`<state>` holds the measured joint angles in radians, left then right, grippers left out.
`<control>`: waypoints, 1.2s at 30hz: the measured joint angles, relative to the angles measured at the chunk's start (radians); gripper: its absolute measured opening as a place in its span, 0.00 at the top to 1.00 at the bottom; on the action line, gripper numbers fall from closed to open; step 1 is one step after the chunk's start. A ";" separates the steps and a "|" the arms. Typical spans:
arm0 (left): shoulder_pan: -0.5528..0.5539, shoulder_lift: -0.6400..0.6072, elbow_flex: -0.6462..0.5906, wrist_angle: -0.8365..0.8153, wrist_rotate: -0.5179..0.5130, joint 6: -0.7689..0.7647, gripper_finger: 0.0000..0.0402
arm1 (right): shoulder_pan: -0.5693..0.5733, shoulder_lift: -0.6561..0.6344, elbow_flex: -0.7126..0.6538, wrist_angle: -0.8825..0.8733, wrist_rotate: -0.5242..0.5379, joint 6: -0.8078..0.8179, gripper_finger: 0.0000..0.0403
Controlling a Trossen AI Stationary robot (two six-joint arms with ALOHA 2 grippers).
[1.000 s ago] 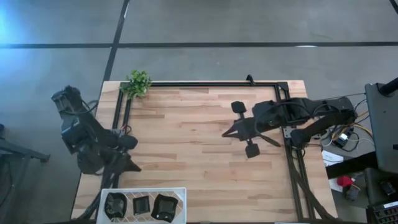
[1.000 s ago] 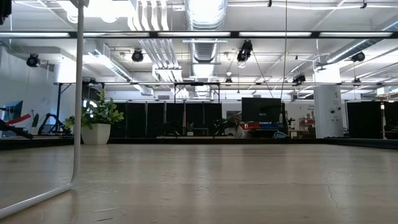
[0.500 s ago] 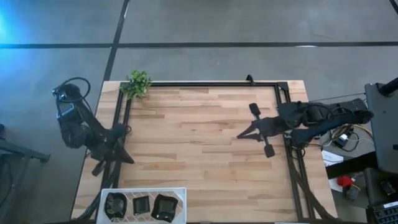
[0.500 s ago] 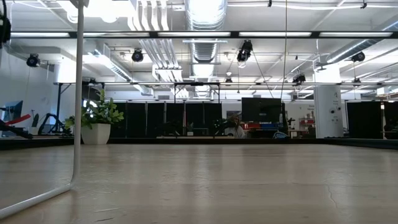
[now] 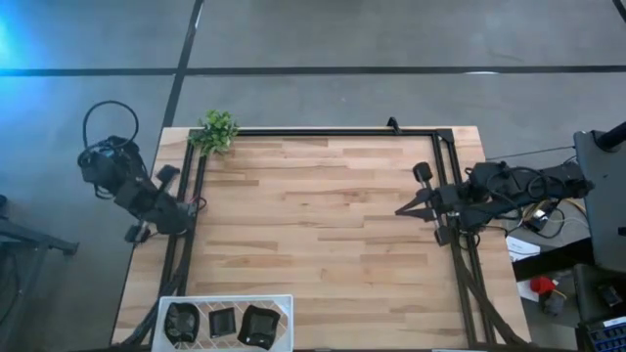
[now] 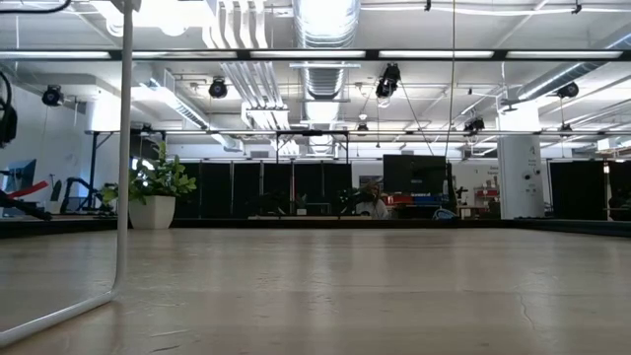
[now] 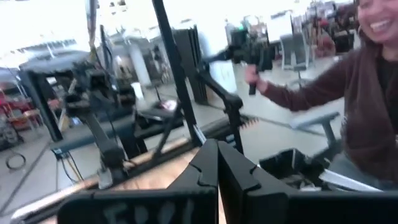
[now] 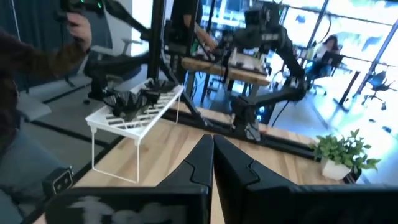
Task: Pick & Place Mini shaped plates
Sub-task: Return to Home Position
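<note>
**Both arms pulled back to the table edges; plates on the shelf**

Since a second ago both arms have drawn outward. The right arm has moved from over the middle of the boards to the right-hand black rail, and the left arm has folded back past the left rail.

- Left gripper (image 7: 217, 149): dark fingers pressed together along a thin seam, nothing between them.
- Right gripper (image 8: 212, 140): likewise closed to a point and empty.
- Mini shaped plates (image 5: 258, 325): glossy black, in three stacks side by side on a white wire shelf (image 5: 225, 298). One stack is lobed, one a small square, one larger and angular. The shelf has a slatted top and thin legs, and stands at the table edge opposite the plant (image 5: 217, 130), on the left arm's side, apart from both grippers.
- Table (image 5: 313, 225): pale wood planks with visible grain, framed by black rails.
- Person (image 7: 367, 106): dark sleeve, beyond the table, one hand raised around a dark object.
- Writing: pale marks on each gripper body, too blurred to read.
</note>
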<state>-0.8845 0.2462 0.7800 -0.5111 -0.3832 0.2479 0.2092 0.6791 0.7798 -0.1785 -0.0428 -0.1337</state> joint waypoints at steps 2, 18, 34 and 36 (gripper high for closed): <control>0.000 -0.039 -0.012 0.022 -0.002 0.018 1.00 | 0.000 -0.040 -0.028 0.002 0.000 0.000 0.98; 0.000 -0.236 -0.107 0.025 -0.098 0.073 1.00 | 0.000 -0.353 -0.232 0.058 0.019 0.030 0.98; 0.000 -0.240 -0.132 0.024 -0.117 0.073 1.00 | 0.000 -0.612 -0.326 0.037 0.019 0.039 0.98; 0.000 -0.240 -0.132 0.024 -0.117 0.079 1.00 | 0.000 -0.643 -0.327 0.012 0.019 0.031 0.98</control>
<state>-0.8845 0.0059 0.6483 -0.4874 -0.5003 0.3265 0.2089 0.0361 0.4530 -0.1669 -0.0234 -0.1026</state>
